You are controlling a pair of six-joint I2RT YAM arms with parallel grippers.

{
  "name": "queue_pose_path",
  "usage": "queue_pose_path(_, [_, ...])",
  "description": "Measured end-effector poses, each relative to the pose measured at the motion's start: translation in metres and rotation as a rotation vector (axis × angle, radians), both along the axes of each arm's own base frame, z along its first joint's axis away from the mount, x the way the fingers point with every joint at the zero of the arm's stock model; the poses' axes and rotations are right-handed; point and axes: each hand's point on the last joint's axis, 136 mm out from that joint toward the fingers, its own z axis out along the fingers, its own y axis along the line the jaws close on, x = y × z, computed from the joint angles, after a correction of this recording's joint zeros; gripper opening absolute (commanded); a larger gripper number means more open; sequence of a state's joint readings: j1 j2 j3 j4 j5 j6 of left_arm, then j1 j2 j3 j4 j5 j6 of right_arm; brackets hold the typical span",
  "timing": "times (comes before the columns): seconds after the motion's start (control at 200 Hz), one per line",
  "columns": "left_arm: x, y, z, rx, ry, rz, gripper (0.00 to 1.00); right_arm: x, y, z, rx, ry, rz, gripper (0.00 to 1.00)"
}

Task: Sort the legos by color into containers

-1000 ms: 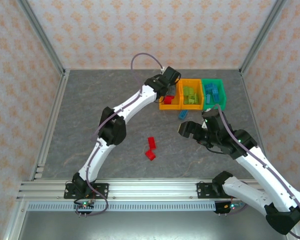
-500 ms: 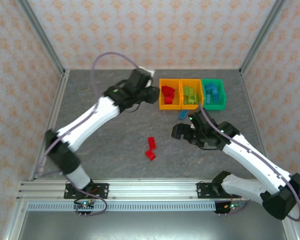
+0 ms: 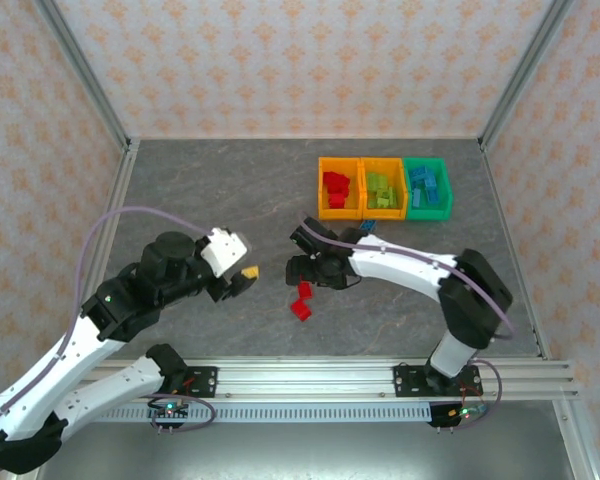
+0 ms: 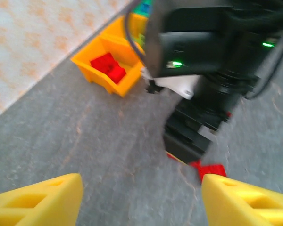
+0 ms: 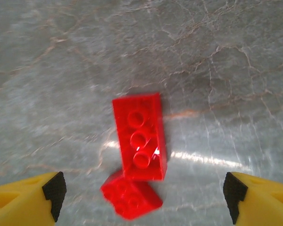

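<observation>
Right gripper (image 5: 144, 194) jaws wide apart, empty, above two red legos (image 5: 139, 136); left gripper (image 4: 141, 197) jaws apart, empty, pulled back from orange bin (image 3: 340, 214).

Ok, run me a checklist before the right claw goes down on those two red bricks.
1. Right claw open: ok, its fingers stand wide apart with nothing held.
2. Red bricks under the claw: ok, in the right wrist view both lie in the gap between the fingers, on the table.
3. One brick alone to grasp: not ok, the long brick touches the small brick at one end.
4. Left claw out of the way: ok, open, empty, off to the left of the bricks.
5. Orange bin holding the reds free to drop into: ok, nothing over it.
</observation>
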State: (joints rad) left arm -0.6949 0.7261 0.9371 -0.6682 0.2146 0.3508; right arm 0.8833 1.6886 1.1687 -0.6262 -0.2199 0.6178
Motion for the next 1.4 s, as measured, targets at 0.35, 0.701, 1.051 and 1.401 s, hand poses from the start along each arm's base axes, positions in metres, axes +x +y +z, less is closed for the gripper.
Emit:
queue_pose_path(0.35, [-0.053,-0.016,-0.07,0.165,0.174,-0.363,0.86,0.007,0.011,-0.05,-0.1,0.061,0.049,0.45])
queue_pose_path(0.701, [-0.048,-0.038,-0.048,0.077,0.075,-0.446,0.98,0.024,-0.001,-0.002,-0.084,-0.093,0.007,0.24])
queue_pose_path(1.051, [-0.002,-0.055,-0.012,-0.016,-0.129,-0.33,1.0,0.138,-0.086,0.091,-0.13,-0.402,-0.193,0.21])
queue_pose_path(1.401, [0.017,-0.039,-0.019,0.045,-0.168,-0.208,1.0,0.259,-0.102,0.054,-0.344,-0.421,-0.191,0.41])
